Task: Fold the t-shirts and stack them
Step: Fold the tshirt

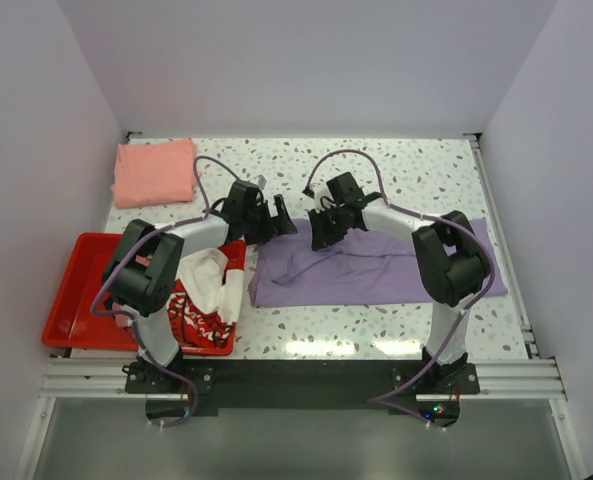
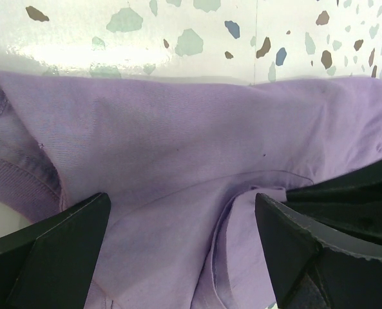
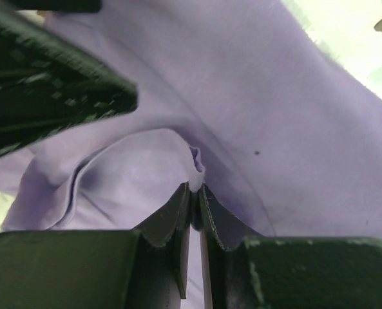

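A lavender-purple t-shirt (image 1: 366, 265) lies spread across the middle of the table. My right gripper (image 1: 321, 238) is shut on a fold of its cloth (image 3: 197, 164) near the shirt's upper left edge. My left gripper (image 1: 279, 222) is open just beside it, its jaws wide apart over the purple cloth (image 2: 178, 161) with a seam fold (image 2: 226, 219) between them. A folded salmon-pink t-shirt (image 1: 154, 171) lies at the back left. A white t-shirt with red print (image 1: 208, 290) lies crumpled in and over the red tray.
The red plastic tray (image 1: 76, 300) stands at the front left, by the left arm's base. The speckled tabletop (image 1: 416, 170) shows behind the purple shirt. White walls close in the table on three sides.
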You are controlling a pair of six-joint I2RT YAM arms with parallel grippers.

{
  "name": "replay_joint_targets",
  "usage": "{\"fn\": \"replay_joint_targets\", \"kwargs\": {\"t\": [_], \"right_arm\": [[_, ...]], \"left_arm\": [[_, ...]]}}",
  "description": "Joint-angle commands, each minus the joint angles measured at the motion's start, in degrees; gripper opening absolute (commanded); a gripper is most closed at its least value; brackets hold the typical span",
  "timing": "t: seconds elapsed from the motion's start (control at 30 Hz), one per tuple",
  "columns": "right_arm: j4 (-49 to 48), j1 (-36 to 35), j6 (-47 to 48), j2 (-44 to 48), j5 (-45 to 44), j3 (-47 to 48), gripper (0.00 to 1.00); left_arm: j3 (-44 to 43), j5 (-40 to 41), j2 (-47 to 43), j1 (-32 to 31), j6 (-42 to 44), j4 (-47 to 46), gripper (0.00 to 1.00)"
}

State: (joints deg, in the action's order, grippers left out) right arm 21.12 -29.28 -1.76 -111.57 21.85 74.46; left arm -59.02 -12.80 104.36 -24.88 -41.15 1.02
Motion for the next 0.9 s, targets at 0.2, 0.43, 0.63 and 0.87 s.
{"fn": "replay_joint_targets", "kwargs": {"t": [0.2,0.43,0.63,0.87], "right_arm": [[-3.6,-0.7,-1.4,6.9,0.0,-5.1,0.08],[-4.4,-0.9,-2.4,7.6,-0.1,-7.3,0.00],[-4.7,-1.1,-2.6,11.8,-1.0,-11.3,0.01],[-4.4,-1.2,-3.2,15.2,-2.2,-15.4,0.04]], "left_arm": [[0.1,2.1,0.7,0.3,-0.1,1.1,1.00],[0.5,2.3,0.4,0.3,-0.1,1.0,1.00],[0.5,2.3,0.5,0.3,-0.1,1.1,1.00],[1.0,2.4,0.1,0.3,-0.1,0.9,1.00]]}}
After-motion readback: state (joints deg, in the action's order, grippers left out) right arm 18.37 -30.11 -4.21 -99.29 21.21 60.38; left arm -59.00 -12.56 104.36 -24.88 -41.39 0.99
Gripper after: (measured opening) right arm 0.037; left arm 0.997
